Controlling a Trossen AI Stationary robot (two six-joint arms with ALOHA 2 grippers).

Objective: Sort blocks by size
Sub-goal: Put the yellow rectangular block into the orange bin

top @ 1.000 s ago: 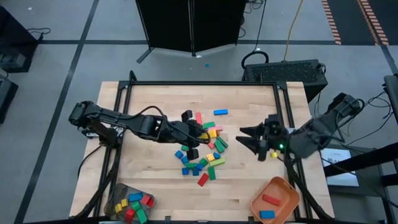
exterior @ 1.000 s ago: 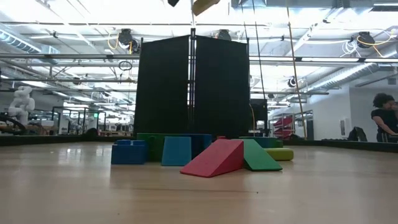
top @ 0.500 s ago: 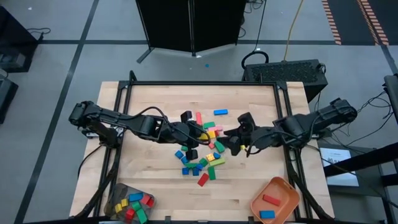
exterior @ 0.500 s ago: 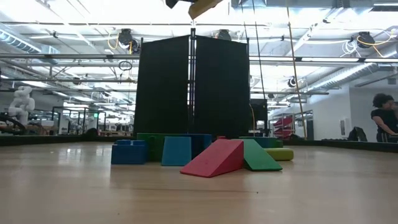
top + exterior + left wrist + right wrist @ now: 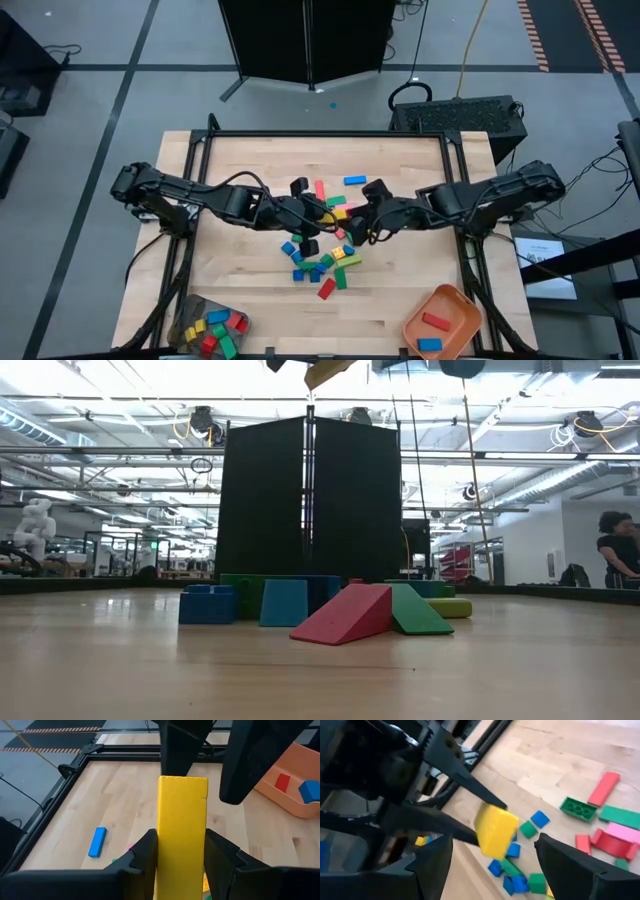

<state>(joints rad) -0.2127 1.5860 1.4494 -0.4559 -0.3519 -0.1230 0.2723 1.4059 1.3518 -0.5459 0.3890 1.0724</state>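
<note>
While both arms meet over the middle of the desk (image 5: 240,290), the left end effector (image 5: 180,851) pinches a long yellow block (image 5: 181,830) above the pile of blocks (image 5: 325,255), its long axis pointing toward the right arm. The right end effector (image 5: 485,845) is spread wide, facing that block's end.

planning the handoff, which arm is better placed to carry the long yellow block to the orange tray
Right. Its open claw is right at the yellow block held in the left claw, and the orange tray lies on the right arm's side of the table.
</note>
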